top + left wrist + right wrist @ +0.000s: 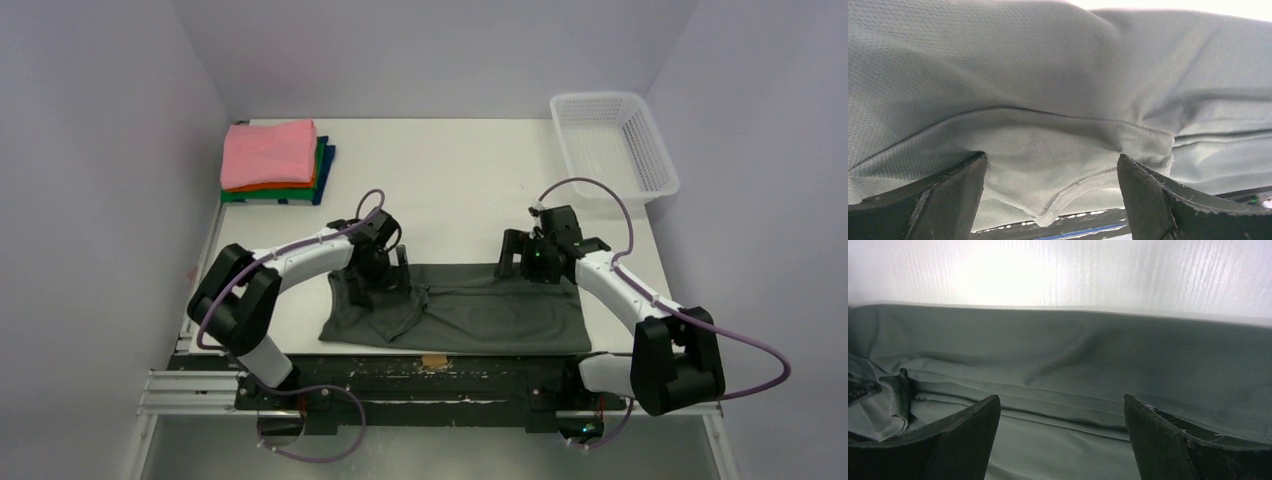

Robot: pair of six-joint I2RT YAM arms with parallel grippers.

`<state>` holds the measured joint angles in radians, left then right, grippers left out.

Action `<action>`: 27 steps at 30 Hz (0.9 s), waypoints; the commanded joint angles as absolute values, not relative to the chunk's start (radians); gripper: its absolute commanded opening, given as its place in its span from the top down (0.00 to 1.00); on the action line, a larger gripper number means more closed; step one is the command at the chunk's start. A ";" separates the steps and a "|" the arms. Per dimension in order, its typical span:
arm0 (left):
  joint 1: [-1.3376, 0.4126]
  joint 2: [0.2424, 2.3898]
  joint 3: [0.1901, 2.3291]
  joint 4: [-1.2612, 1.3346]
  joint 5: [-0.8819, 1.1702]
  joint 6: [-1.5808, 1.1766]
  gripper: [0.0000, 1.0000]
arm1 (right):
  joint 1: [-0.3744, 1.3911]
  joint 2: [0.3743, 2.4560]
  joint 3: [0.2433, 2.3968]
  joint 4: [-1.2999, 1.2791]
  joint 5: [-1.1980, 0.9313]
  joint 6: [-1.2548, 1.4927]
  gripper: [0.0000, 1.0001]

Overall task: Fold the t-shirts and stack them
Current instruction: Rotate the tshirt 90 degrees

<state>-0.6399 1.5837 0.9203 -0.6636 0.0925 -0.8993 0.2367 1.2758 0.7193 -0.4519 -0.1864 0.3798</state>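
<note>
The charcoal-grey t-shirt (pixel 480 310) lies half folded across the near middle of the white table, rumpled at its left end. My left gripper (pixel 385 272) is open over that left end; the grey cloth (pixel 1048 100) fills its view, a stitched hem (pixel 1068 187) drooping between the fingers. My right gripper (pixel 520 262) is open over the shirt's far edge; its view shows the cloth (pixel 1073 365) with long folds and bare table beyond. A stack of folded shirts, pink (pixel 268 152) on top, then orange, green (pixel 268 195) and dark blue, sits at the far left.
A white plastic mesh basket (pixel 612 145) stands at the far right corner. The black rail frame (pixel 420 385) runs along the near table edge under the arm bases. Grey walls close in the table on three sides.
</note>
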 commanded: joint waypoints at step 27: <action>-0.390 2.403 2.021 -0.742 0.441 -0.832 0.00 | 0.243 1.464 0.878 -0.472 -0.018 0.470 0.07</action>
<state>-0.3973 2.3394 1.9667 -0.7876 0.3367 -0.8074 0.2413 1.4849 0.8783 -0.4404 -0.0605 0.4377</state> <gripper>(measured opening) 0.998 0.925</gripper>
